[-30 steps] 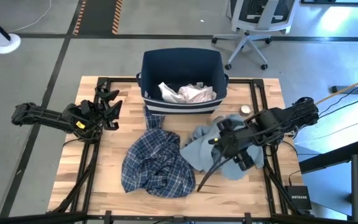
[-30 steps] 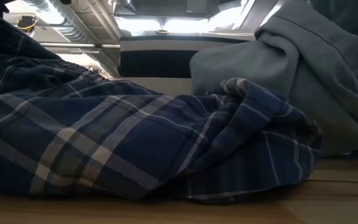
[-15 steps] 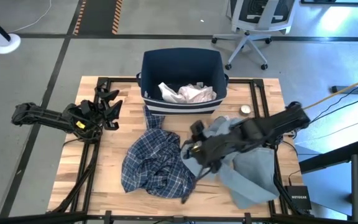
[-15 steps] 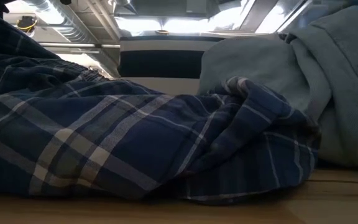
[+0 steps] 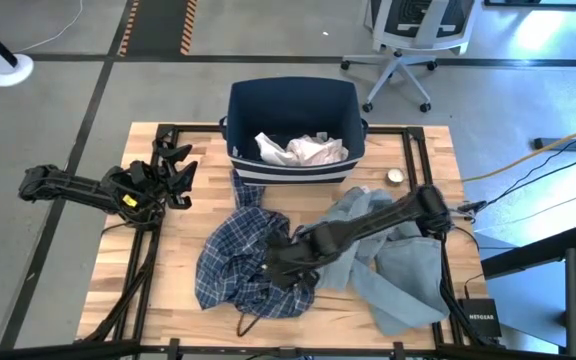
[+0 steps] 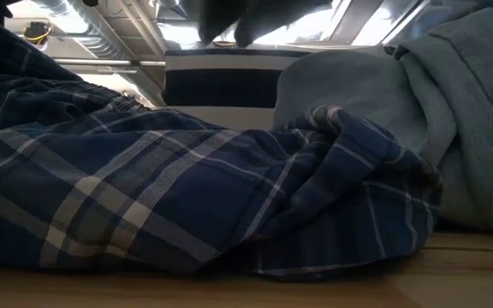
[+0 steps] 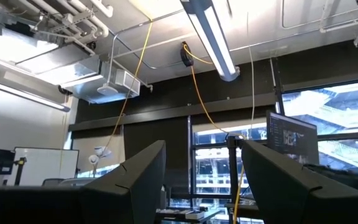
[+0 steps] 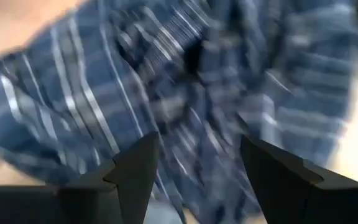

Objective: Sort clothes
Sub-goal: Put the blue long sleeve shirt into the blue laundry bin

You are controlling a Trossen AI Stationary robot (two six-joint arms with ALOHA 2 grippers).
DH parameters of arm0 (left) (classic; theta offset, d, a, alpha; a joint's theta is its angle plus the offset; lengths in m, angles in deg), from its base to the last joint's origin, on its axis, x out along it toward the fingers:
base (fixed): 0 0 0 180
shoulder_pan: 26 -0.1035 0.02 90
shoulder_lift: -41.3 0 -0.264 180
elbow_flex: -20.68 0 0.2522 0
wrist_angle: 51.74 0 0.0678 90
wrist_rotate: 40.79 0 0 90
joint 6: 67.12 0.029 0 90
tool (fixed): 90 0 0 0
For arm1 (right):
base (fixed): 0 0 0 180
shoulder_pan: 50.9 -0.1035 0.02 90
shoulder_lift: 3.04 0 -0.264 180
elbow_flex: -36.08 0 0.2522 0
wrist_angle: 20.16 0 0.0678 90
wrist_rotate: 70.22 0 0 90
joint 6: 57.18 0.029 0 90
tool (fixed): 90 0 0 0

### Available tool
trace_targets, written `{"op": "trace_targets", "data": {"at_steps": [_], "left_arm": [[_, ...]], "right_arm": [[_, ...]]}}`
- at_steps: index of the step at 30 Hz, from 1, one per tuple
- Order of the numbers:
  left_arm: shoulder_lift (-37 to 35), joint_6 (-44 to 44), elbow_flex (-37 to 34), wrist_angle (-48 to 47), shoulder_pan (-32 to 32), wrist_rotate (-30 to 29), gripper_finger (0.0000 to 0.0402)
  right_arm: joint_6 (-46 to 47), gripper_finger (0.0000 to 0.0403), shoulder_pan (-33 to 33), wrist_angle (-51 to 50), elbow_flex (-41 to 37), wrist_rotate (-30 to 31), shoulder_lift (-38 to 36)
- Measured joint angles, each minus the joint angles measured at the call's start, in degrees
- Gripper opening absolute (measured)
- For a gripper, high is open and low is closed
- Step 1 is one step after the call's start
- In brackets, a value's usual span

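Your plaid shirt (image 5: 243, 262) is lying crumpled mid-table, with the grey-blue garment (image 5: 398, 270) touching its right side. Your right gripper (image 5: 276, 268) is hovering over the plaid, fingers spread, holding nothing. Your left gripper (image 5: 180, 168) is waiting at the left edge, fingers spread.

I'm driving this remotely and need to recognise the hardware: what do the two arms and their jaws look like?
Both arms are dark, nearly black, built of slim jointed links. The left arm has a small yellow patch near its wrist and dark cabling clustered around the left gripper. The right arm looks the same; the right gripper ends in two flat, dark, wedge-shaped fingers with angular tips.
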Motion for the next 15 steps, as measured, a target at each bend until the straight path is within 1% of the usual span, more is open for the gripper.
{"op": "trace_targets", "data": {"at_steps": [4, 9, 13, 15], "left_arm": [[-0.01, 0.00, 0.00, 0.04, 0.00, -0.01, 0.0208], [-0.01, -0.17, 0.00, -0.01, 0.00, -0.03, 0.0208], [0.01, -0.22, 0.00, -0.01, -0.02, -0.03, 0.0208], [-0.01, -0.53, 0.00, -0.55, 0.00, -0.03, 0.0208]], "right_arm": [[-0.81, 0.0246, 2.02, 4.93, 0.00, -8.72, 3.71], [-1.24, 0.0246, 4.47, 10.59, 0.00, -11.16, 5.89], [-1.26, 0.0246, 5.58, 12.71, -0.02, -14.99, 6.68], [-1.25, 0.0246, 5.47, 16.93, -0.78, -16.80, 7.24]]}}
